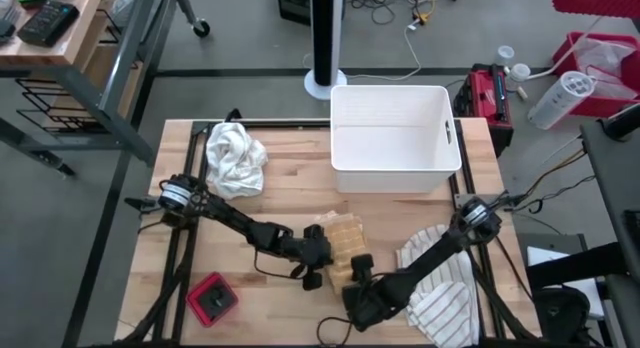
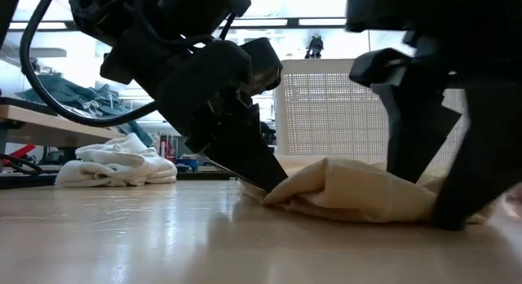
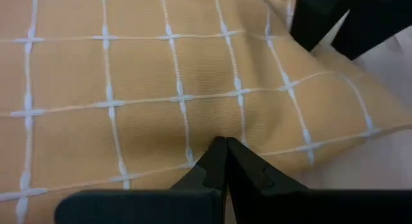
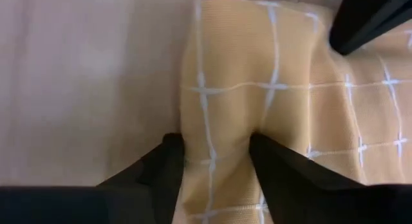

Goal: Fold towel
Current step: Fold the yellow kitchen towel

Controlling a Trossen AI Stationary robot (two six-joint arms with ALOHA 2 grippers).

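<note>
So the yellow checked towel (image 1: 343,240) is lying bunched up on the wooden table (image 1: 270,303), around 6 o'clock from the white bin (image 1: 395,138). Left gripper (image 3: 224,147) is on the towel's 9 o'clock edge with its fingers fully closed, tips pressed together on the cloth. Right gripper (image 4: 215,153) is at the towel's 6 o'clock end, its 2 fingers (image 4: 168,161) apart with a fold of towel between them. Crumpled white cloth (image 1: 235,158) sits off at 10 o'clock, striped cloth (image 1: 445,303) at 4 o'clock.
</note>
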